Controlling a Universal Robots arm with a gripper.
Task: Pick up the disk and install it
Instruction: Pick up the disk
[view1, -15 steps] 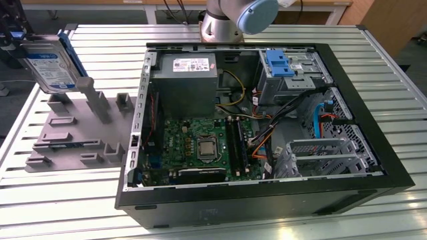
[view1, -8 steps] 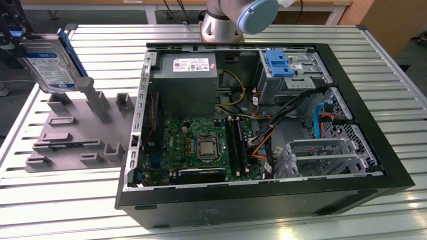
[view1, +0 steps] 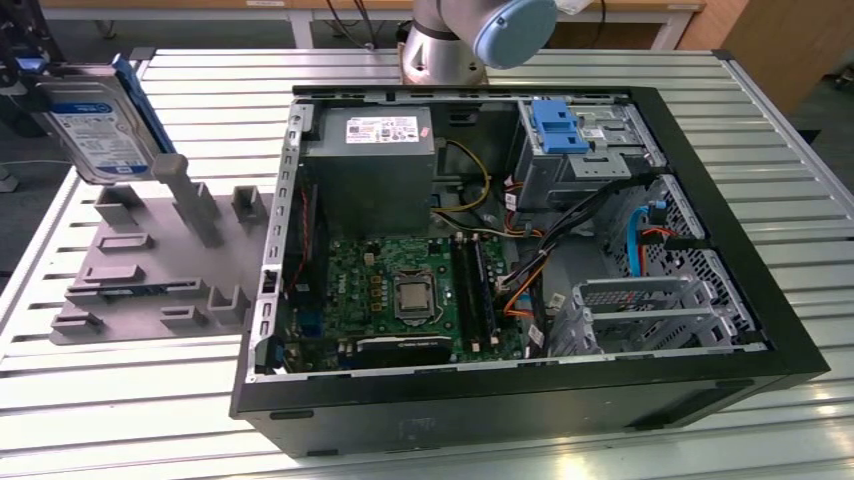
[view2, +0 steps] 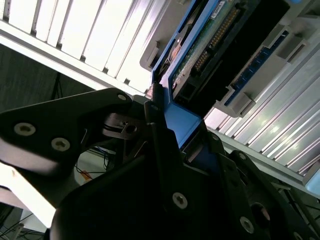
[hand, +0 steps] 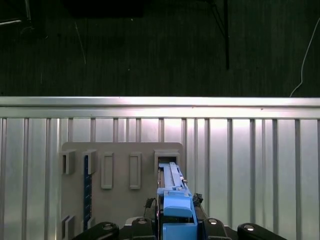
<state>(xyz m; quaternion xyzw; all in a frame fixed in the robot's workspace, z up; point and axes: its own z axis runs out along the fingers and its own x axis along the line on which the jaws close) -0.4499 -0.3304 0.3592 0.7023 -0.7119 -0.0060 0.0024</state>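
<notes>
The disk (view1: 91, 128) is a silver drive with a white-and-blue label in a blue carrier frame. It hangs on edge above the far corner of the grey fixture plate (view1: 147, 270), on the exterior view's left. My gripper (view1: 34, 80) is at the disk's upper end. In both wrist views its black fingers (view2: 160, 145) are shut on the blue carrier (hand: 176, 207). The disk's lower end is in the air, clear of the fixture's slot.
An open computer case (view1: 747, 290) lies on the slatted metal table (view1: 107, 400), on the exterior view's right of the fixture. Inside are a grey box (view1: 374, 150), a motherboard (view1: 400, 290), a blue latch piece (view1: 554, 125) and a metal bay (view1: 654, 310). The arm's base (view1: 461, 40) stands behind the case.
</notes>
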